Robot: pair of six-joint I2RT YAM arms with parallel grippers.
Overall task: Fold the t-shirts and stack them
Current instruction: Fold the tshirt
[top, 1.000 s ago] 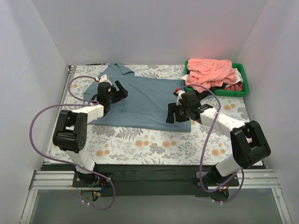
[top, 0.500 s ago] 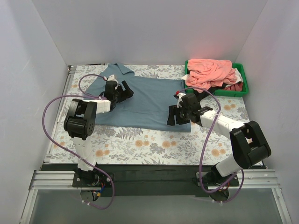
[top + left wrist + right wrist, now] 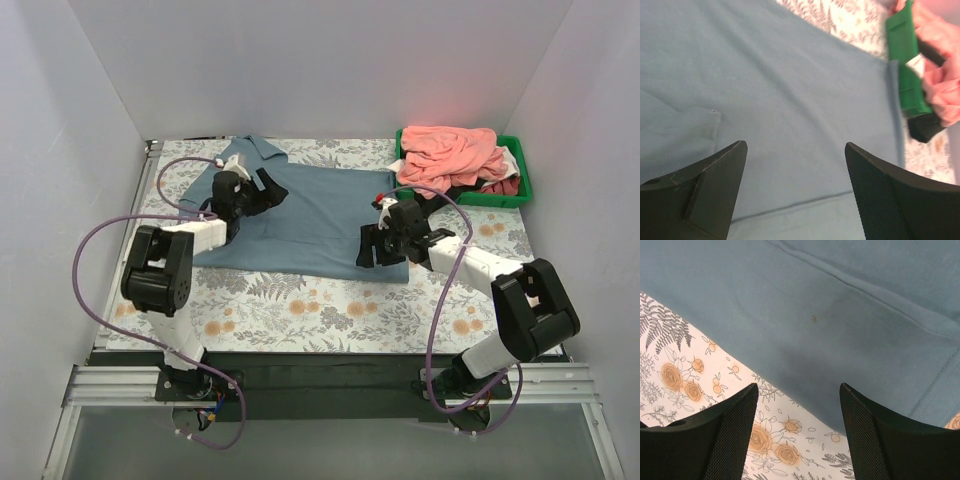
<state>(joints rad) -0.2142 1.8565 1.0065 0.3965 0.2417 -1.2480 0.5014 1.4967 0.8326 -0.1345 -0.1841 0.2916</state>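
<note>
T-shirts lay in two places. One big blue-grey shirt (image 3: 310, 220) lay, with its near side folded in, on the flowery table cover (image 3: 300, 310), in the middle of the table. Its collar (image 3: 255, 148) pointed to the left. The other shirts were in a green bin (image 3: 524, 186) at the far right corner. A heap of pink shirts (image 3: 450, 150) sat on top there and stuck up over the rim. A bit of white cloth (image 3: 512, 160) and a bit of dark red cloth (image 3: 500, 187) peeked out at the right side of the heap.

The left pincer (image 3: 264, 192) was over the left part of the blue-grey shirt, close to the collar. Its two fingers stood wide apart with nothing between them. Only smooth blue cloth showed in the gap.

The right pincer (image 3: 372, 252) was over the near right corner of the same shirt. Its fingers stood wide apart too, and they held nothing. Under them the shirt's near edge met the flowery cover.

The two pincers were well apart, one at each end of the shirt.
</note>
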